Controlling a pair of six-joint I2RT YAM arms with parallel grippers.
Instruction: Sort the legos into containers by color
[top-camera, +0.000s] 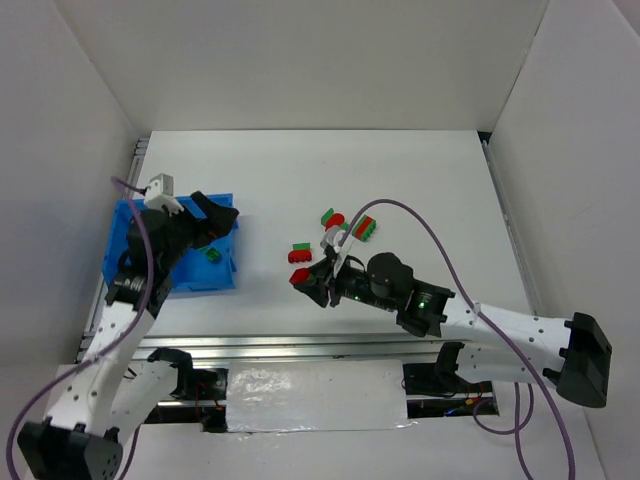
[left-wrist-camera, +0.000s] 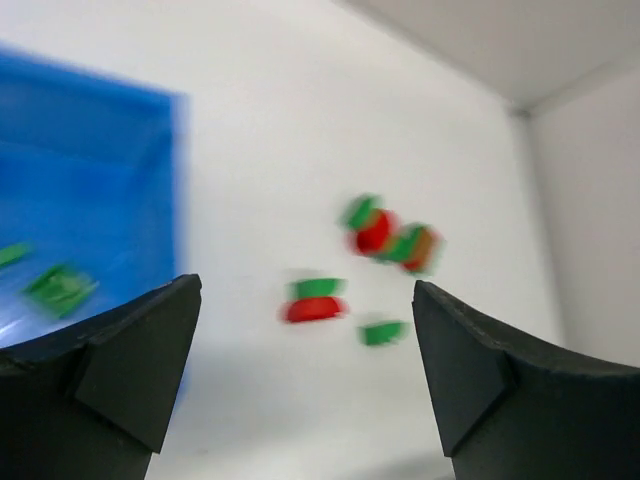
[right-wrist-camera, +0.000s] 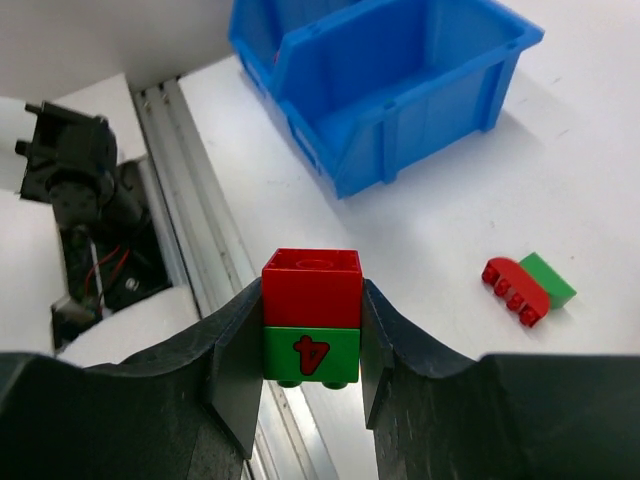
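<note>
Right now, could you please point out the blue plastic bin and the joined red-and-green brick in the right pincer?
blue plastic bin (right-wrist-camera: 430, 120): right wrist view, outer side wall.
joined red-and-green brick (right-wrist-camera: 311, 290): right wrist view, red upper half.

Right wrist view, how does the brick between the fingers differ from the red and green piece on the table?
The pinched brick is clamped between the fingers of the right gripper; the loose piece lies untouched on the table. The pinched brick is a square stack, red over green, with a red mark on the green half; the loose piece has a rounded red part. Both join red to green.
</note>
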